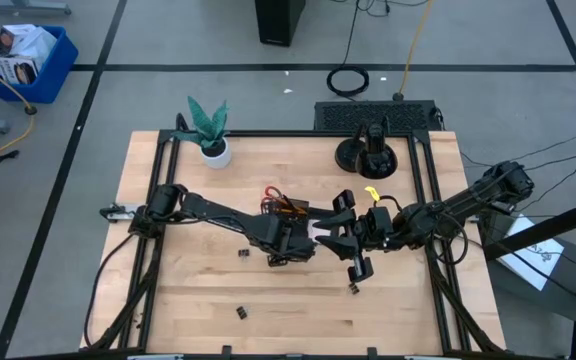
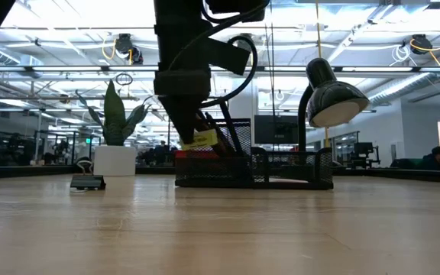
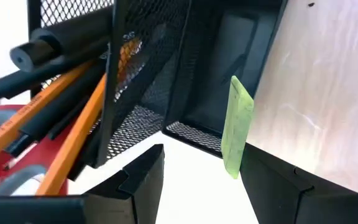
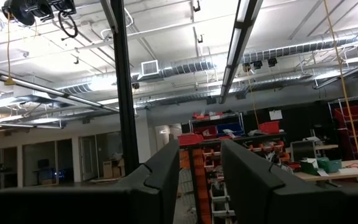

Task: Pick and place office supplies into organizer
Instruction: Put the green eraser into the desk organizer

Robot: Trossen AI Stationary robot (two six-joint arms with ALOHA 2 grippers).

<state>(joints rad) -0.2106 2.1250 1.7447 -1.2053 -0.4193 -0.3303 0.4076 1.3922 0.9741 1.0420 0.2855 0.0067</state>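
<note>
The black mesh organizer (image 3: 185,74) stands mid-table (image 2: 254,172), partly hidden under both arms in the high view (image 1: 290,208). One compartment holds black pens (image 3: 55,46), orange pencils (image 3: 79,118) and red-handled scissors (image 3: 5,155). My left gripper (image 3: 197,186) points steeply down over the organizer's end (image 1: 293,245), open, with a pale bright surface showing between its fingers. A small yellow-green piece (image 3: 238,124) stands on edge by one finger. My right gripper (image 4: 201,180) hangs raised beside it (image 1: 340,238), tilted up toward the ceiling, open and empty. My left gripper stands open, and the yellow-green piece's lower end (image 3: 234,165) lies against the inner side of one fingertip (image 3: 260,171). The piece stands upright over the organizer's low compartment. Whether it clings to the finger or only leans there, I cannot tell.
Tiny black binder clips lie loose on the wood (image 1: 243,255), (image 1: 240,312), (image 1: 351,288); one shows in the low view (image 2: 88,182). A potted plant (image 1: 211,130) stands at the far left, a lamp's round base (image 1: 368,155) at the far right.
</note>
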